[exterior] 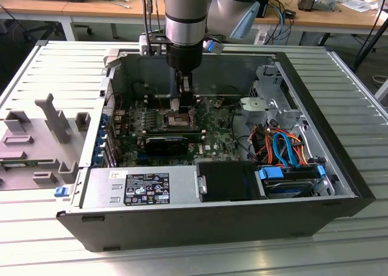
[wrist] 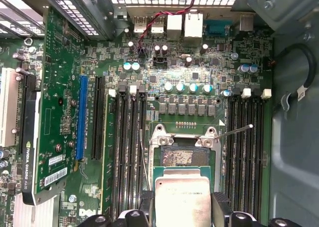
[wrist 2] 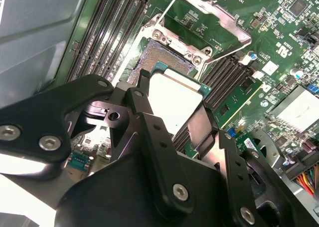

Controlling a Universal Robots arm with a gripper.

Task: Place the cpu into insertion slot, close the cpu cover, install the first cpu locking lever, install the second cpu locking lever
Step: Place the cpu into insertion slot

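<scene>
Inside the open computer case, my gripper (exterior: 183,106) hangs low over the motherboard. Its black fingers (wrist 2: 144,95) are shut on the cpu (wrist 2: 174,100), a flat square chip with a silver top. The cpu (wrist: 182,202) is held level just above the board, partly overlapping one edge of the insertion slot (wrist: 182,156). The insertion slot (wrist 2: 162,57) lies uncovered, its dark centre showing. Beyond it the cpu cover (wrist 2: 219,18), a silver frame plate, stands swung open. Thin wire locking levers (wrist: 237,131) stick out beside the socket, raised.
Long memory slots (wrist: 129,147) flank the socket on both sides. A green expansion card (wrist: 60,117) stands nearby. Case walls (exterior: 315,106) surround the board; the power supply (exterior: 142,188) and drive bay with cables (exterior: 285,154) sit at the front. Grey fixtures (exterior: 42,136) lie outside.
</scene>
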